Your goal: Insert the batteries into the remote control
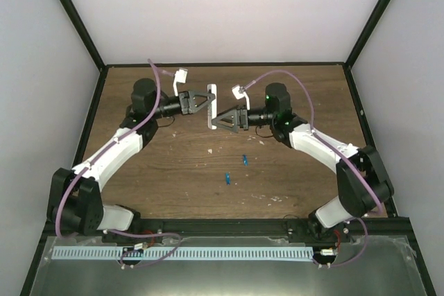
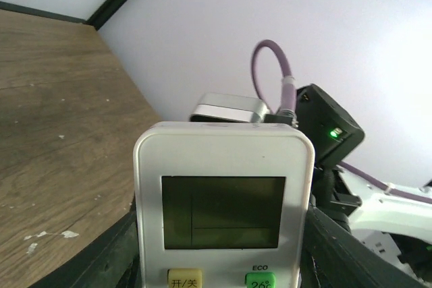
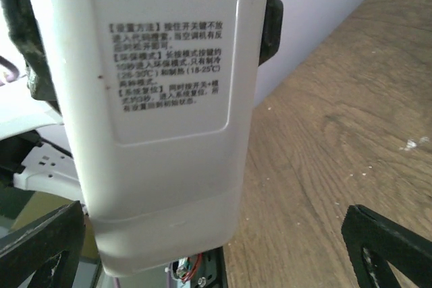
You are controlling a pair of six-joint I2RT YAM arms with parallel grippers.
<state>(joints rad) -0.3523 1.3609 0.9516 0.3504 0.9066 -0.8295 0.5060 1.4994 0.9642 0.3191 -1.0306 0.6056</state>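
Look from above first. Find the remote control [image 1: 213,110] held up over the wooden table [image 1: 173,171], pinched by its sides in the left gripper [image 1: 209,99]. Spot the right gripper [image 1: 212,124] just beside the near end of the remote, spread wide and holding nothing. Note the two blue batteries [image 1: 245,159] [image 1: 227,179] lying on the table, closer to the arm bases, a little apart from each other and well apart from the remote.

Now look from the left wrist. See the screen [image 2: 223,210] side of the remote facing this camera, with the dark left fingers [image 2: 111,257] pressed on both edges. Hold firm and steady here.

Last, look from the right wrist. See the back of the remote, with its cover [image 3: 169,59] and printed label, seemingly shut. Find the right fingers [image 3: 40,247] down in the bottom corners, far apart, not touching anything.

Probably time to get that cover off. Bring one right finger onto the cover and push gently along the remote, not into it. Hard to tell the sliding way from here, so try softly. Avoid twisting. Go slow to avoid a slip or a drop. Leave the batteries alone until after opening the back.
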